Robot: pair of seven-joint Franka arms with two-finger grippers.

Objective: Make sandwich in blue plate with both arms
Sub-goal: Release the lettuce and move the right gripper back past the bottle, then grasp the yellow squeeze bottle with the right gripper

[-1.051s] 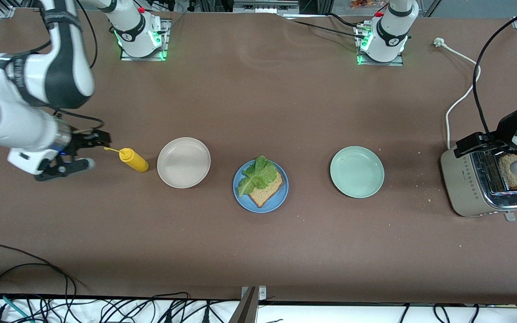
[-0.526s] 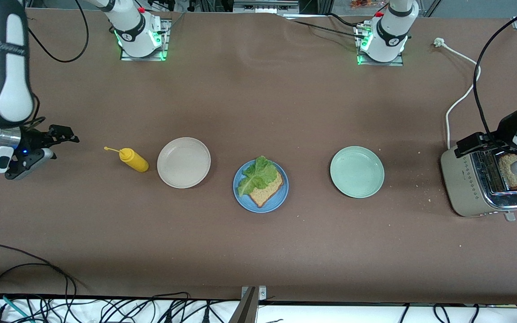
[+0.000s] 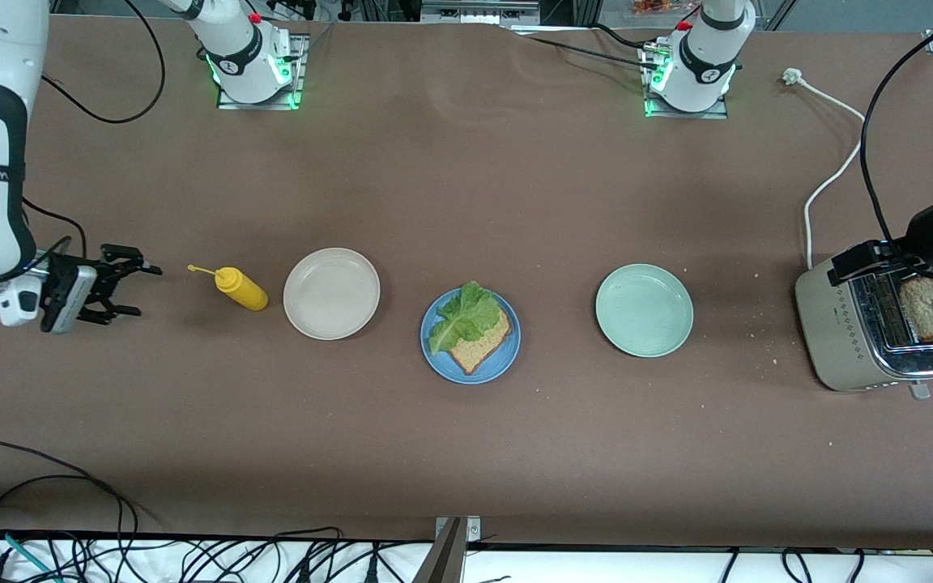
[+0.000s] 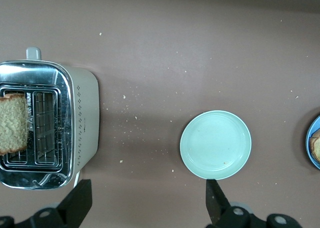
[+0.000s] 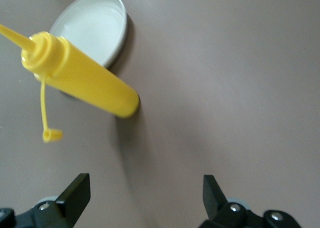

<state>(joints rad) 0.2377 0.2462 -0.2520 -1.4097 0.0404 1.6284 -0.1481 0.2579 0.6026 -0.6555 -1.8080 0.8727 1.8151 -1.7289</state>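
— Where is the sandwich at this moment?

— On the blue plate (image 3: 470, 348), mid-surface: one bread slice (image 3: 480, 345) with a lettuce leaf (image 3: 461, 317) lying on it, the leaf covering the half farther from the front camera. A second slice (image 3: 922, 307) stands in a slot of the toaster (image 3: 871, 332) at the left arm's end of the surface (image 3: 466, 186).

— And the left pincer?

— The left pincer (image 4: 147, 208) hangs over the toaster, fingers spread wide with nothing between them (the wrist view looks straight down on the toaster (image 4: 47, 123), with the mint-green plate (image 4: 215, 145) also below).

— The right one?

— The right pincer (image 3: 122, 283) is at the right arm's end, near the yellow squeeze bottle (image 3: 240, 289) but apart from it, also spread and empty. In its wrist view the bottle (image 5: 80, 76) has its cap (image 5: 52, 135) dangling on a strap, and the off-white plate (image 5: 92, 27) lies just beside it.

— How do the plates lie?

— Off-white plate (image 3: 331, 293), blue, mint-green (image 3: 644, 310), in a row from the right arm's end to the left's, well apart.
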